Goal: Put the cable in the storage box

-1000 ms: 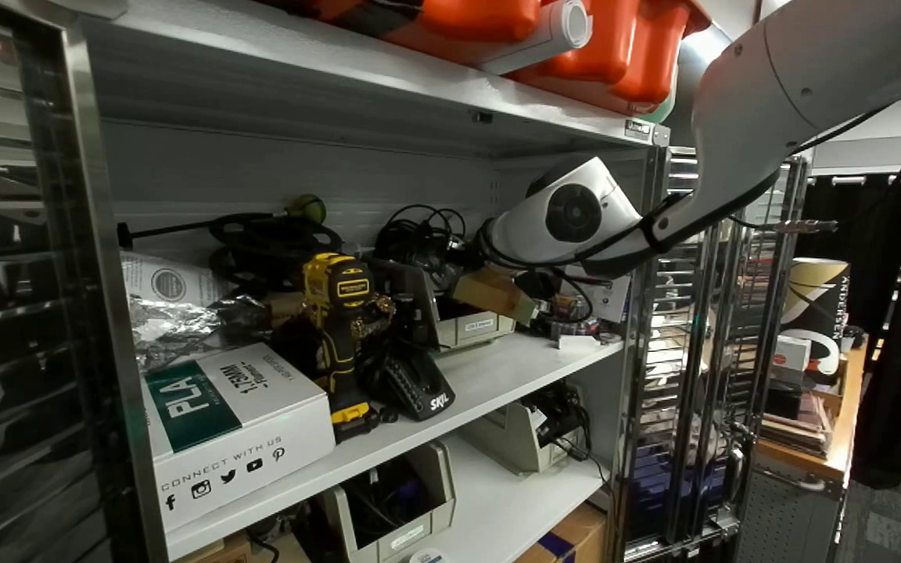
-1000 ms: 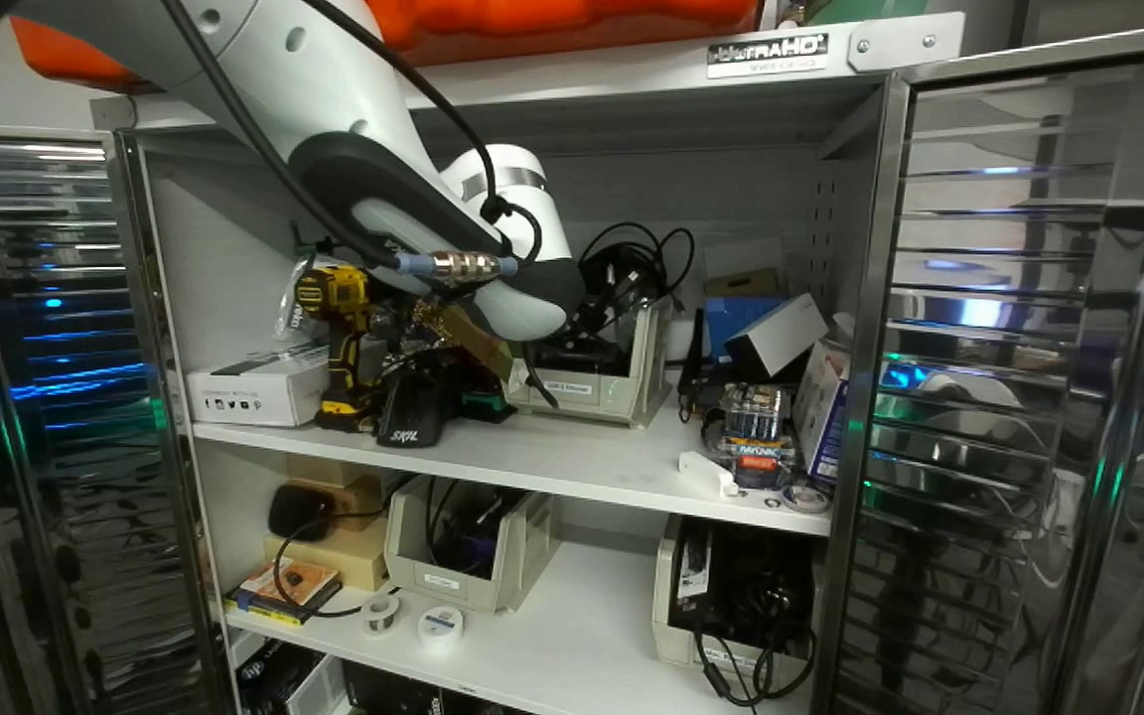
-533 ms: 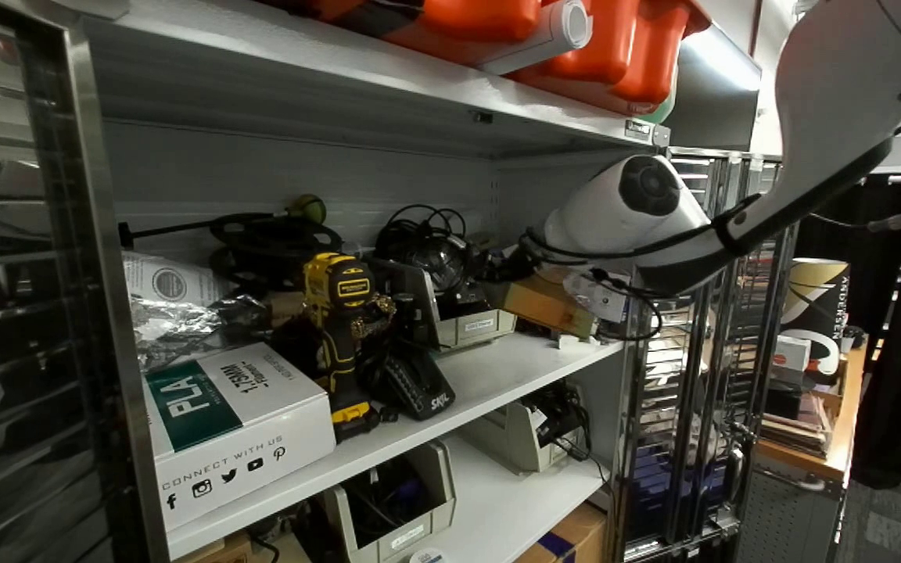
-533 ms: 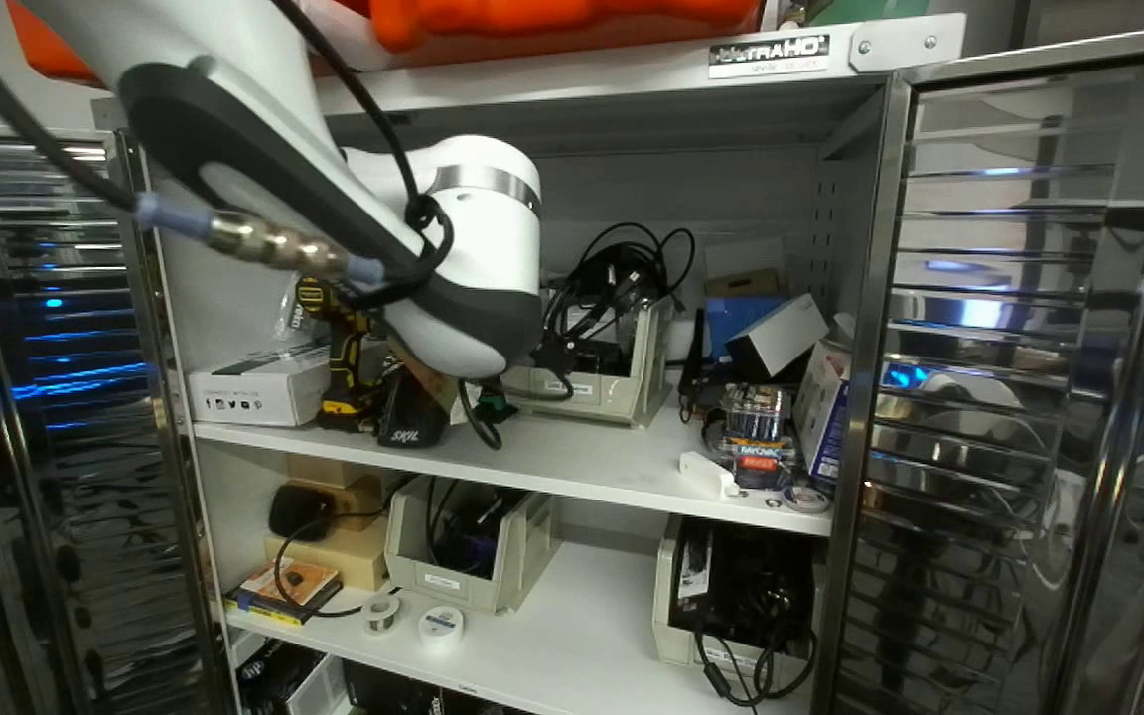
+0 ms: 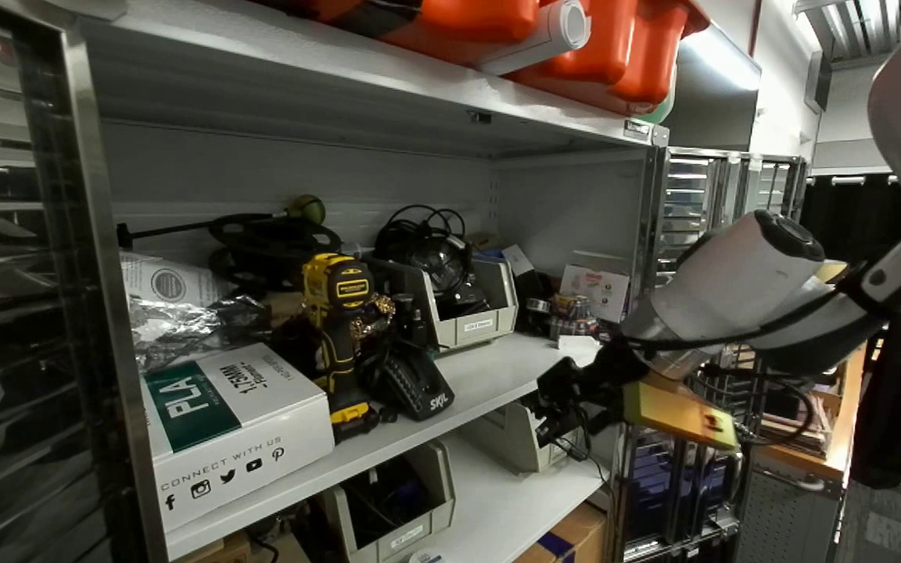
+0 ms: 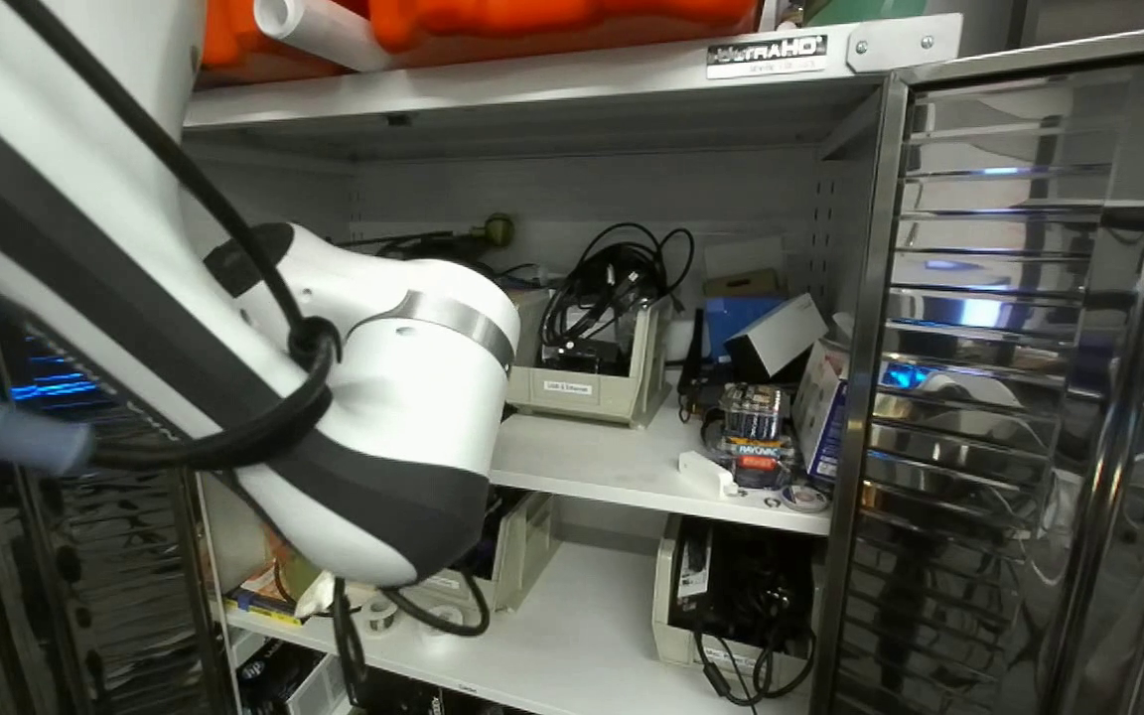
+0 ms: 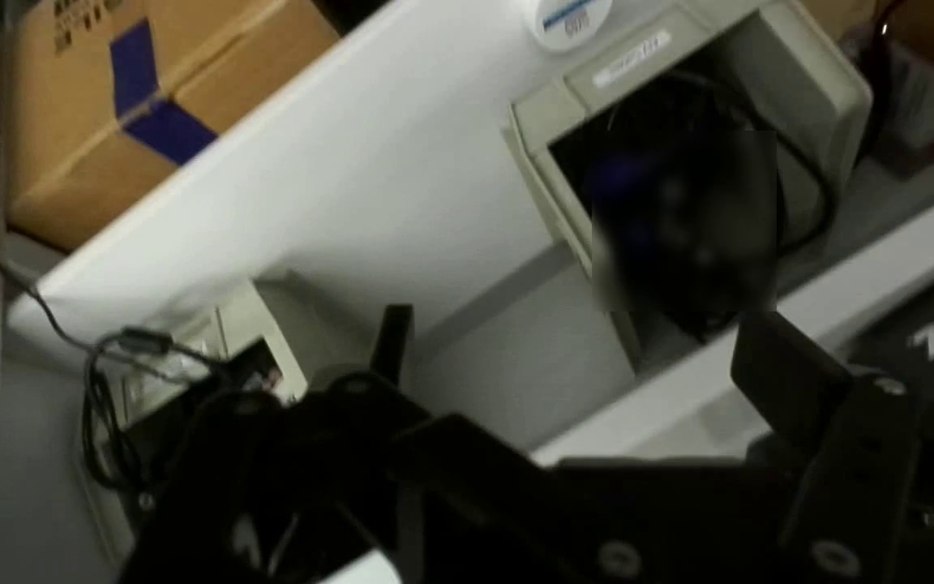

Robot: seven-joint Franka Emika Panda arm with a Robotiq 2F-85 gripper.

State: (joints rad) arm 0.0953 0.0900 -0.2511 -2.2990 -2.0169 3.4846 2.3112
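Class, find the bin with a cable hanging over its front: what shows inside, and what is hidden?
In an exterior view, the bin shows dark cables and, toward the picture's left, a pale printed item. The bin's front hides whatever lies deeper.

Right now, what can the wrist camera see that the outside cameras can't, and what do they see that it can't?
Only the wrist view shows dark printing on the cardboard box with blue tape.

Only the exterior views show the white robot arm and the orange plastic up high. In an exterior view there is also a yellow-and-black drill.

All three views share the lower shelf and a beige bin with black cable hanging out.
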